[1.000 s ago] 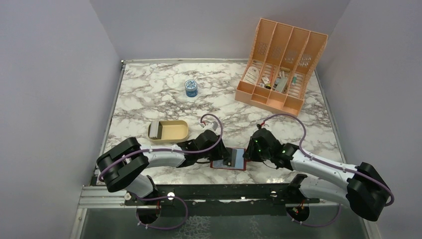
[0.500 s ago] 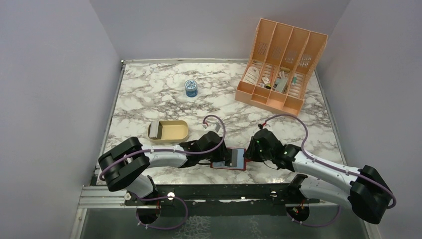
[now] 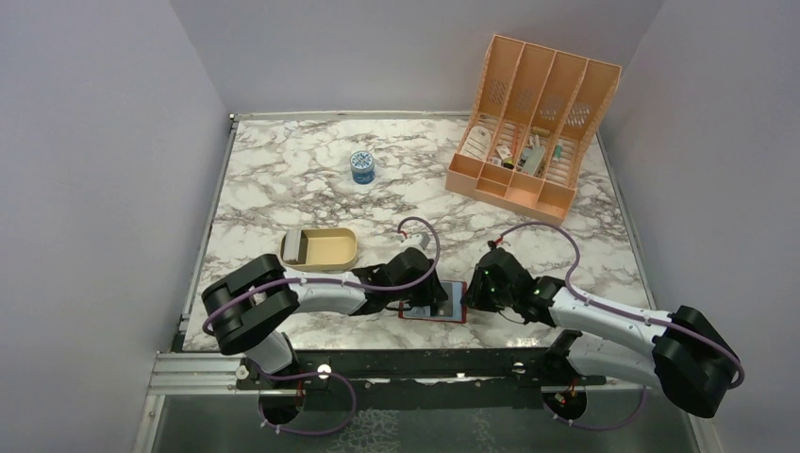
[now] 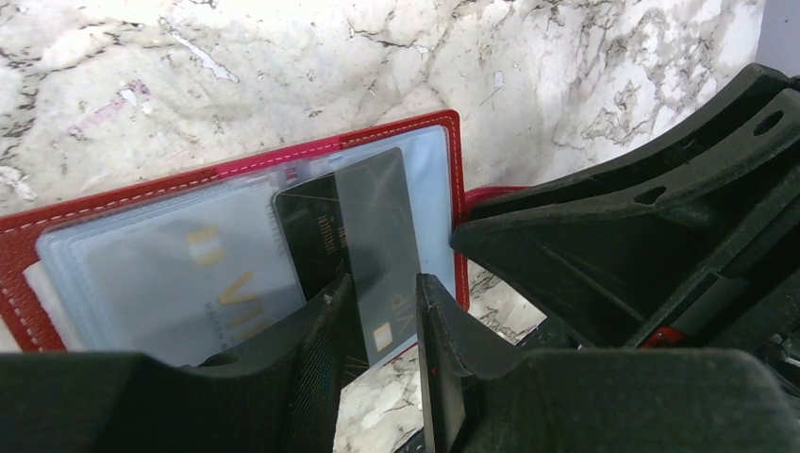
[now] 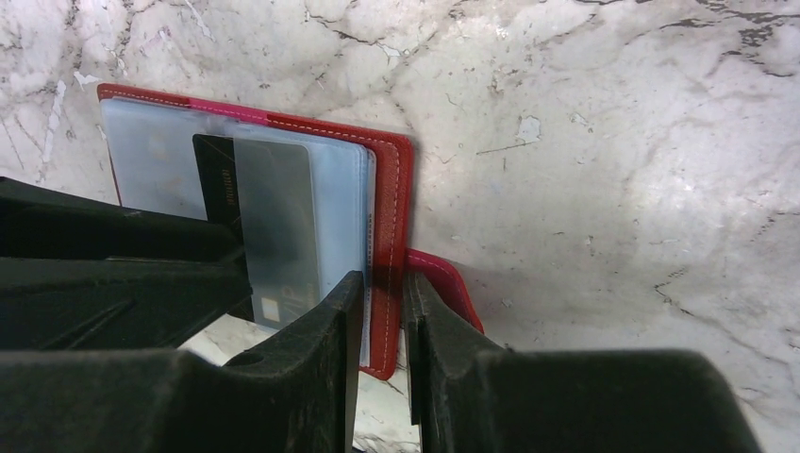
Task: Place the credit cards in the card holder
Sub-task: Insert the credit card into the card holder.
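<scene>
Left wrist view: your left gripper (image 4: 382, 291) stands part open over the flat black plastic card (image 4: 363, 212). While your right gripper (image 5: 382, 283) clamps the red folding card holder (image 4: 401, 130), slide it straight in.

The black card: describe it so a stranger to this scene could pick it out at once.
At the near edge of the marble table, between the arms, lies an open red card holder. The black card pokes from its clear pockets, under the left gripper's parted fingers; unlike the pale card beside it, it is dark with gold print.
</scene>
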